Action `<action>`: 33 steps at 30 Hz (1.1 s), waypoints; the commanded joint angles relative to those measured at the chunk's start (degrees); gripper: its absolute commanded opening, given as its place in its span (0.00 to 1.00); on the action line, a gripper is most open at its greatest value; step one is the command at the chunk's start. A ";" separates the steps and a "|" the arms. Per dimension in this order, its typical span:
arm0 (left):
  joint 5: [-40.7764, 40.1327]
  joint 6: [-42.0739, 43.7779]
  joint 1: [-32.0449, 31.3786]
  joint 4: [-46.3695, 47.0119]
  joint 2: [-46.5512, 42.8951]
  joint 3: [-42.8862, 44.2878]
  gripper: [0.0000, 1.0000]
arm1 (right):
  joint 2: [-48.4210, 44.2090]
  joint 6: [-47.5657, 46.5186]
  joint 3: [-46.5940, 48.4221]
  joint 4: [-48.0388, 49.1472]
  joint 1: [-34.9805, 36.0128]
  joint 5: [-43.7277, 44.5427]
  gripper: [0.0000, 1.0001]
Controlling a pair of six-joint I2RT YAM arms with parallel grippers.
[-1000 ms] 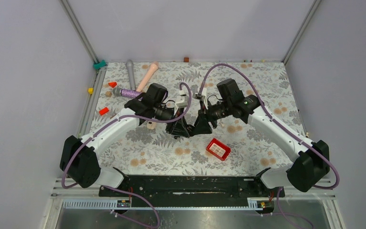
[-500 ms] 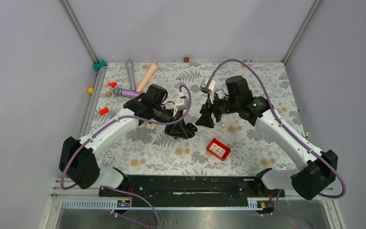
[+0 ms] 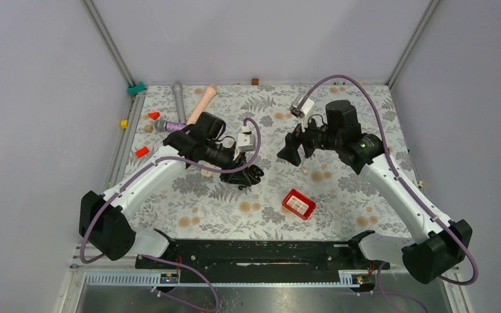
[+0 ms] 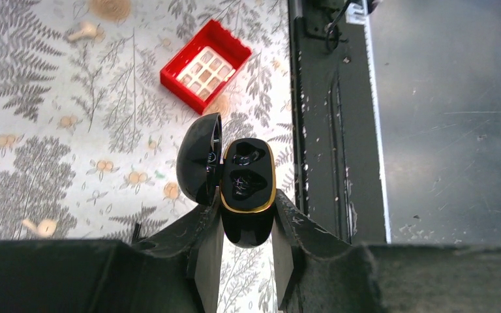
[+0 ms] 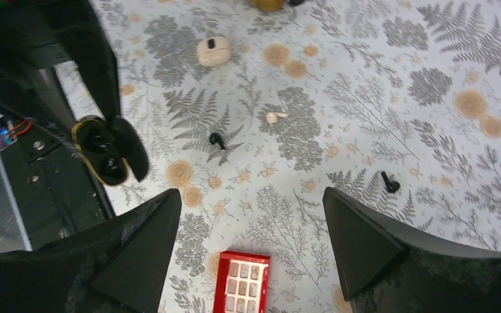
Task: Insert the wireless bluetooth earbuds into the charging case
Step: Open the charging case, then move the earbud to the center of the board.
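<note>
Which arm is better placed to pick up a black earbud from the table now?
Right. The right gripper is open above a black earbud; the left gripper is shut on the open charging case.

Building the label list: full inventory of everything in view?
black gold-rimmed plastic charging case: 1, black, lid open, in left gripper
tiny black plastic earbuds: 2, black, loose on fern-print tabletop
tiny cream plastic earbuds: at least 2, cream, loose on tabletop
cream oval plastic case: 1, cream, on tabletop
red plastic grid box: 1, red, near front centre
small red cones: 2, red, left side
grey rod, peach rod, purple tool: 1 each, far left
left gripper: 1, black, shut on case
right gripper: 1, black, open, empty
</note>
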 commanded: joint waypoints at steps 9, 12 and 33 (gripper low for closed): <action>-5.91 8.05 5.83 -7.44 -3.21 -0.68 0.00 | 9.88 6.85 5.90 0.60 -1.58 12.74 0.87; -4.65 11.51 7.03 -11.00 -3.68 -0.37 0.00 | 11.35 4.51 7.19 -0.63 -1.65 13.25 0.87; 2.45 31.63 8.17 -30.67 -1.17 2.62 0.00 | 28.45 -30.80 9.50 -5.66 -2.68 14.62 0.80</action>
